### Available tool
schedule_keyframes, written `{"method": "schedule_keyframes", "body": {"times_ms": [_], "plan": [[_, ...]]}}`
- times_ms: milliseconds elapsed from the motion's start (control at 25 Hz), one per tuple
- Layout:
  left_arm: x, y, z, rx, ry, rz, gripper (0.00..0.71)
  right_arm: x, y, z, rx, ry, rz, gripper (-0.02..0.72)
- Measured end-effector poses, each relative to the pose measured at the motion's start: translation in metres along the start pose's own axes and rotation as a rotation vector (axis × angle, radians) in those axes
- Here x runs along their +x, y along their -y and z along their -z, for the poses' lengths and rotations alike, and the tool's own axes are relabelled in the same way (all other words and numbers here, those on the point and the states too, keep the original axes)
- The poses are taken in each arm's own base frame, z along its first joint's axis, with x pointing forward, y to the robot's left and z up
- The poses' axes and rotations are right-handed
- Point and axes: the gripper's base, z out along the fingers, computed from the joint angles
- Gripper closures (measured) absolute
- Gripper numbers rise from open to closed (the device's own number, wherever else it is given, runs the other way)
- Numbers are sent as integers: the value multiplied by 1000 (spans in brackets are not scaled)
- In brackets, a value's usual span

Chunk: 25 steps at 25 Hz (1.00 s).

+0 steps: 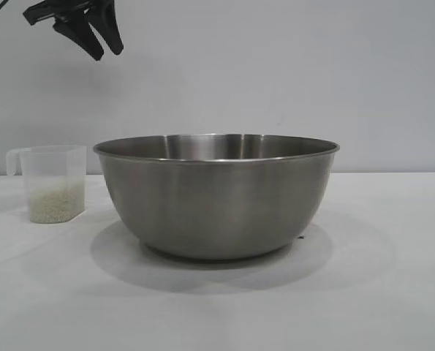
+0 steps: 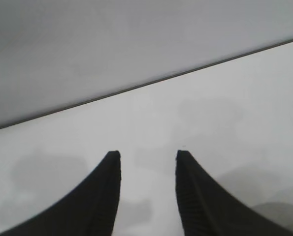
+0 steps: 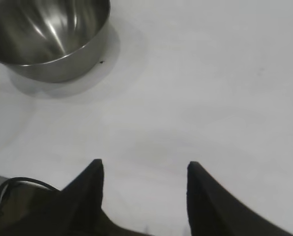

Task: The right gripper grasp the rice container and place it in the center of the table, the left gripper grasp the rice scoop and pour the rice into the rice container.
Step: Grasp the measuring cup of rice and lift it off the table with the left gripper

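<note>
The rice container (image 1: 216,196), a large steel bowl, stands upright in the middle of the white table (image 1: 378,292). It also shows in the right wrist view (image 3: 48,37), and its inside looks empty. The rice scoop (image 1: 53,183), a translucent cup with its handle at the rim, stands left of the bowl with rice (image 1: 55,206) in its bottom. My left gripper (image 1: 107,53) hangs open high above the scoop, holding nothing (image 2: 147,155). My right gripper (image 3: 145,163) is open and empty over bare table, well away from the bowl, and is out of the exterior view.
A plain grey wall (image 1: 290,66) runs behind the table. A small dark speck (image 3: 102,62) lies on the table by the bowl's base. A black cable (image 3: 18,183) loops beside my right gripper.
</note>
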Motion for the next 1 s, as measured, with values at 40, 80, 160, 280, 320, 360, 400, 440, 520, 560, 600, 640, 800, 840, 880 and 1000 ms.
{"method": "schedule_keyframes", "body": {"times_ms": [40, 80, 160, 280, 320, 360, 400, 440, 520, 560, 600, 640, 800, 840, 880, 1000], "plan": [[0, 0, 0, 1, -2, 0, 444, -1, 0, 0, 1, 10, 5, 381], [0, 0, 0, 1, -4, 0, 444, -1, 0, -2, 2, 20, 10, 381], [0, 0, 0, 1, -4, 0, 444, -2, 0, -6, 2, 41, 19, 381], [0, 0, 0, 0, -5, -1, 444, -3, 0, -7, 0, 53, 21, 381], [0, 0, 0, 0, -5, -1, 444, -3, 0, -7, 0, 55, 21, 381], [1, 0, 0, 1, -8, -1, 444, -3, 0, -7, 0, 55, 21, 381], [1, 0, 0, 2, -10, -8, 444, -3, 0, -7, 0, 55, 21, 381], [2, 0, 0, 4, -17, -17, 444, -3, 0, -7, 0, 55, 21, 381], [2, 1, 0, 6, -23, -26, 444, -3, 0, -8, 0, 53, 21, 381], [3, 0, 0, 5, -23, -27, 444, -3, 0, -8, 0, 55, 21, 381], [6, 0, -1, 2, -24, -26, 444, -3, 0, -8, 0, 53, 21, 381], [9, 0, -1, -3, -24, -24, 444, -3, 0, -8, 0, 53, 21, 381], [34, -3, 5, -49, 13, -15, 444, -3, 0, -8, 0, 53, 21, 381], [40, -2, 12, -63, 39, -15, 444, -3, 0, -8, 0, 53, 21, 381], [51, -2, 15, -80, 66, -13, 444, -3, 0, -8, 0, 53, 21, 381], [80, -2, 44, -166, 216, -14, 444, -3, 0, -8, 0, 53, 21, 381]]}}
